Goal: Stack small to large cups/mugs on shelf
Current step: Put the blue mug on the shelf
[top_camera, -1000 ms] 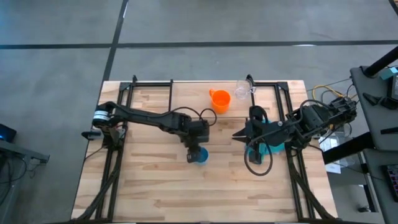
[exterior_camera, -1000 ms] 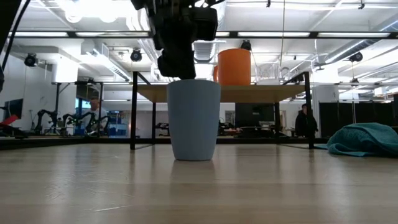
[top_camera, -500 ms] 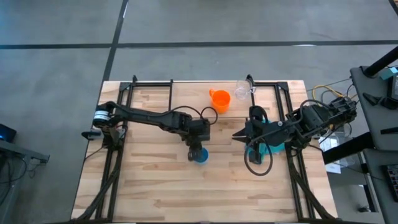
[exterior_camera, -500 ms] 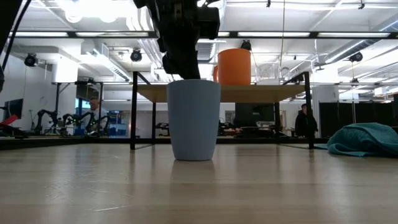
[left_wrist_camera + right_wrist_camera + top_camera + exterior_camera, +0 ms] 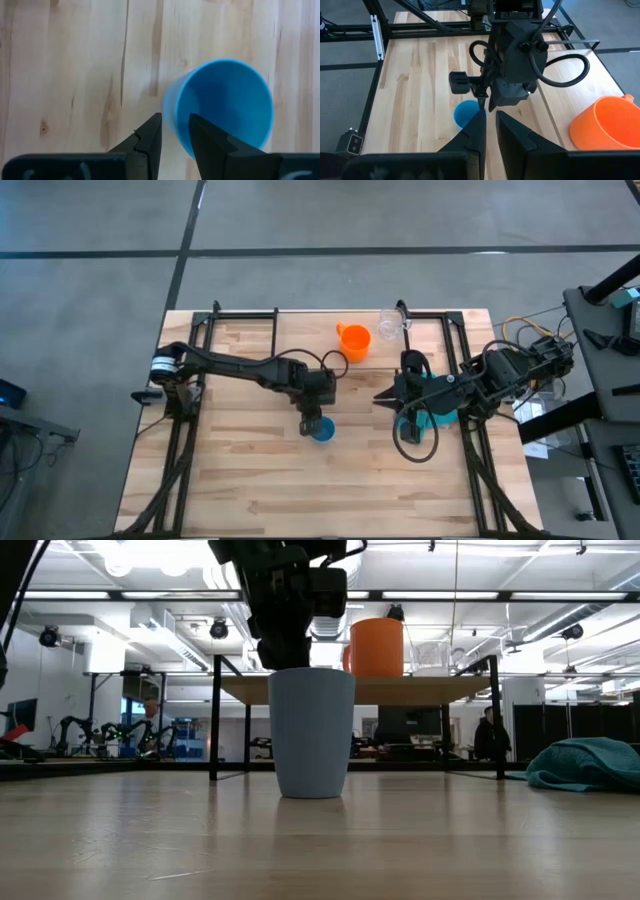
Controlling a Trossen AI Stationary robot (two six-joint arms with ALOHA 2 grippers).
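Note:
The blue cup (image 5: 324, 431) (image 5: 311, 730) stands upright on its base on the table, mouth up. My left gripper (image 5: 175, 120) (image 5: 314, 420) points down over the cup's rim, open by a narrow gap. One finger is outside the wall and one over the inside. The orange mug (image 5: 353, 340) (image 5: 376, 645) and the clear cup (image 5: 388, 326) (image 5: 432, 658) stand on the shelf (image 5: 240, 690). My right gripper (image 5: 380, 397) (image 5: 490, 117) waits shut to the right of the blue cup (image 5: 466, 114), touching nothing. My left gripper comes at the blue cup from above, pointing down, astride the rim (image 5: 171, 111) on the cup's left side: one finger (image 5: 152, 132) outside the wall, the other (image 5: 202, 135) over the inside. I cannot tell whether either finger touches the wall. The cup stands on the table.
A teal cloth (image 5: 440, 418) (image 5: 585, 762) lies on the table under my right arm. The shelf's black legs (image 5: 214, 720) stand behind the blue cup. Black frame rails (image 5: 185, 440) run along both sides of the table. Bare wood lies toward the near edge.
My left gripper has stayed over the blue cup's rim with only a slight shift. The cup has not moved.

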